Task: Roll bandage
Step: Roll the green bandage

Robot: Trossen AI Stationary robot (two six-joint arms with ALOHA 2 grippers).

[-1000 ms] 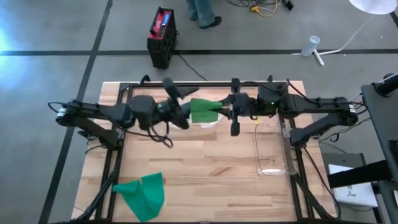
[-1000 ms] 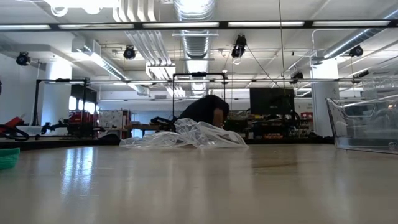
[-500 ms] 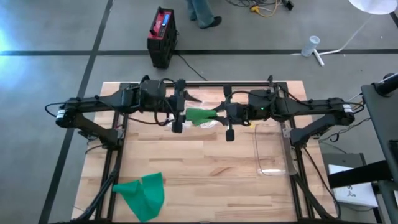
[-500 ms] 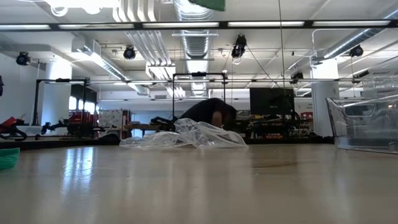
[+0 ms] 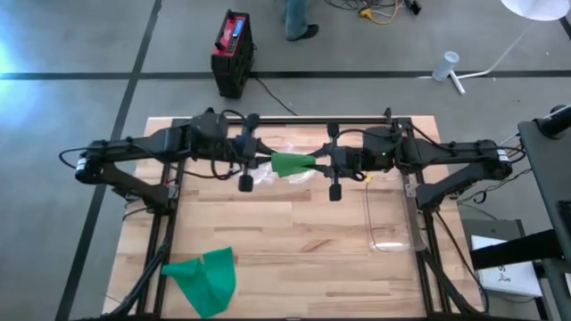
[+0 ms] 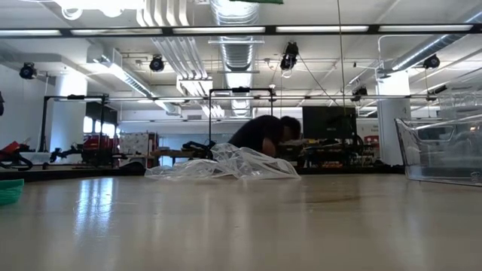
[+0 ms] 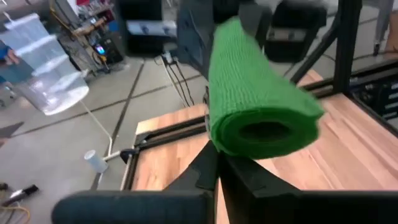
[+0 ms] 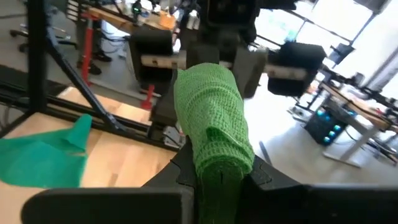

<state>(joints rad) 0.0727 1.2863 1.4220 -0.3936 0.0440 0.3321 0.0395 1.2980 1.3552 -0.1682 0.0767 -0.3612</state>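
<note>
One claw on one green bandage (image 5: 291, 163)

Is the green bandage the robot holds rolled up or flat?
Rolled up: the green bandage forms a tube with a hollow end.

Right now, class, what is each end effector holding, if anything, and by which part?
Only one holds the green bandage roll in mid-air: the left end effector is empty, the right end effector grips one end.

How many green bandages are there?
2. One green bandage is held up in the air by the right claw. The other green bandage lies loose near the table's front left corner.
</note>
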